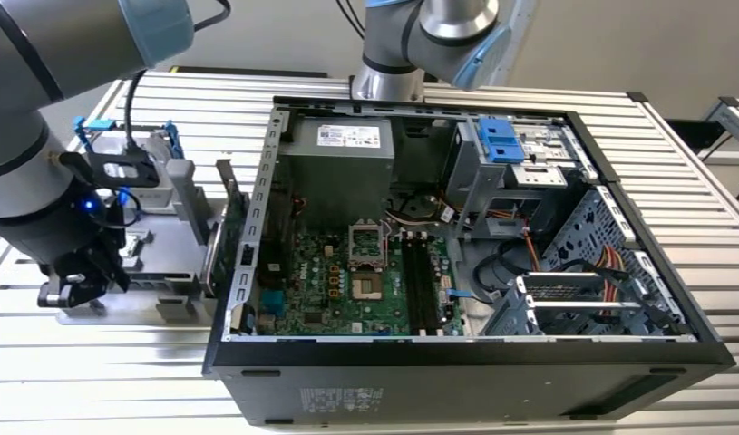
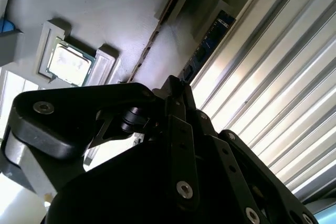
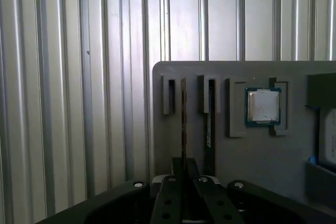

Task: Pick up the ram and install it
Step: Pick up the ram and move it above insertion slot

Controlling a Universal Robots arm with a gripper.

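One ram stands on edge in a slot of a grey tray (image 3: 273, 156), and another is out of its slot, in my gripper. In the first wrist view one ram (image 3: 184, 114) runs straight out from my gripper (image 3: 184, 174), and the other ram (image 3: 210, 116) lies parallel beside it. The second wrist view shows the same thin stick (image 2: 152, 40) held in the gripper (image 2: 176, 87), with the second stick (image 2: 207, 45) further over. The gripper hovers above the tray, its fingers drawn together with a ram between them. In the exterior view the gripper (image 1: 69, 290) hangs over the tray's near end (image 1: 151, 272).
A square silver processor (image 3: 262, 106) sits in a tray pocket beside the rams. A hard drive with a blue bracket (image 1: 133, 149) stands at the tray's far end. The open computer case (image 1: 466, 358) lies to the exterior view's right, with long dark slots (image 1: 420, 281) on its motherboard.
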